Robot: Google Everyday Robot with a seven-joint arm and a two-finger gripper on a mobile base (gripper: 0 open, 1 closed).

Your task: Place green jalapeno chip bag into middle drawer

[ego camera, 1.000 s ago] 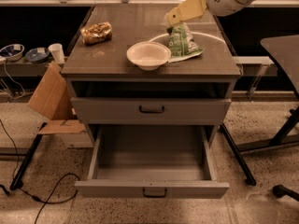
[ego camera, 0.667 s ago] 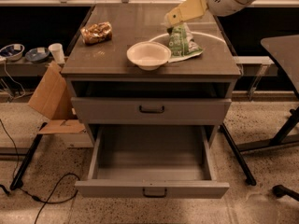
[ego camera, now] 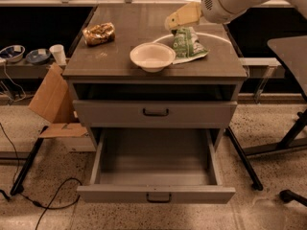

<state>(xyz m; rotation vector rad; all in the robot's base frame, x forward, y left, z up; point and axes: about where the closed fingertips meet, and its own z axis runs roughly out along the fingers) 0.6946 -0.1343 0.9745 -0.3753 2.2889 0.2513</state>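
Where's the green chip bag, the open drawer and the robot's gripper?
green jalapeno chip bag (ego camera: 186, 43), camera view, its printed front.
middle drawer (ego camera: 156, 162), camera view, its bare floor.
gripper (ego camera: 176, 19), camera view, its tan tip, just above the bag.

High front view, apparently mid-distance, tilted down; jaws upper-right.

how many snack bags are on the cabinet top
2. The green jalapeno chip bag lies at the right, beside the white bowl, with the gripper just above it; the brown-gold bag lies at the back left. None seems hidden.
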